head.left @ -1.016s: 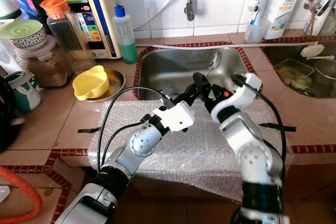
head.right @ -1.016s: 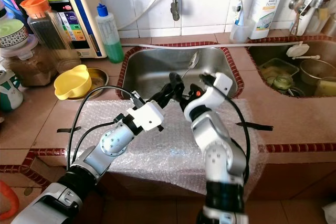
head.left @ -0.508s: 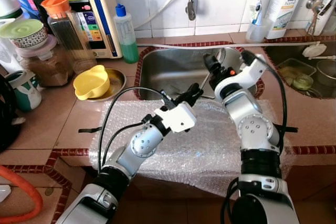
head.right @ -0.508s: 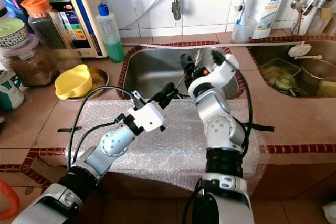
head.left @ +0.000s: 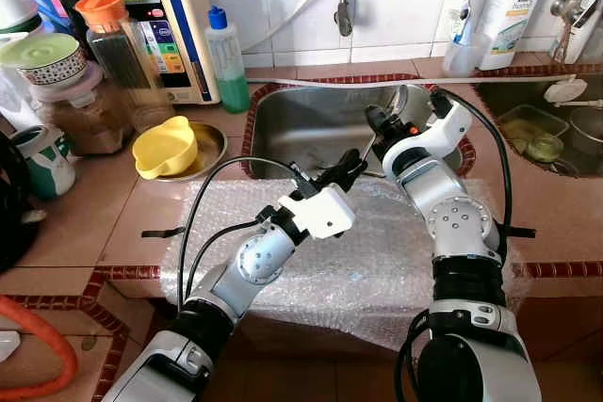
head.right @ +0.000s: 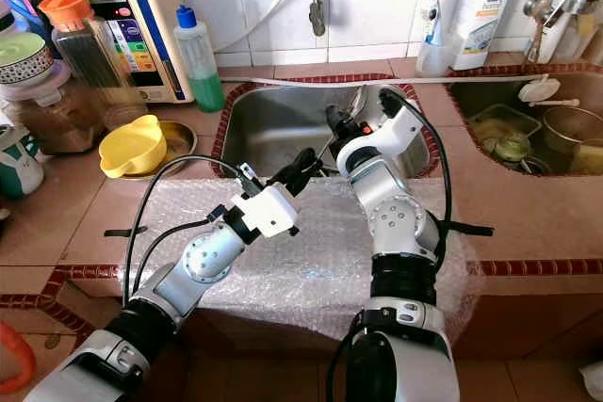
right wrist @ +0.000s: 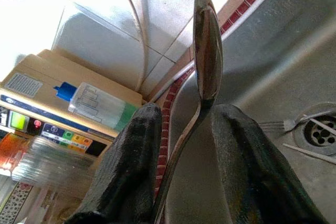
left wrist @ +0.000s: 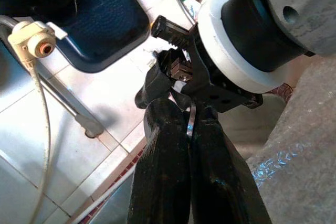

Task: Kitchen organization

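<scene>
Right wrist view gives you the clearest read: the spoon [right wrist: 207, 51] sits between the right gripper's two black fingers [right wrist: 126, 166], its handle loose between them and its bowl running out past the fingertips, so the long axis lies along the fingers. In the head views you can place that right gripper [head.right: 339, 129] over the near right part of the sink [head.left: 301, 124], just beyond the front rim, with the spoon slanting up toward the sink's back right corner.

Your left gripper [head.left: 341, 172] sits at the sink's front edge, over the far edge of the bubble wrap [head.left: 377, 261] spread on the counter. Its fingers [left wrist: 168, 150] are pressed nearly together; a thin sliver shows between them in the left wrist view, the end of the spoon's handle. The two grippers are close, the right one just beyond the left.

The left arm still has the spoon and the right has yet to close on it, so the next move is the right arm's job. A fork [right wrist: 310, 124] and other cutlery lie at the drain below. Along the counter's left edge stand a yellow bowl [head.left: 162, 148] and a green soap bottle [head.left: 224, 61], well apart from both grippers.
</scene>
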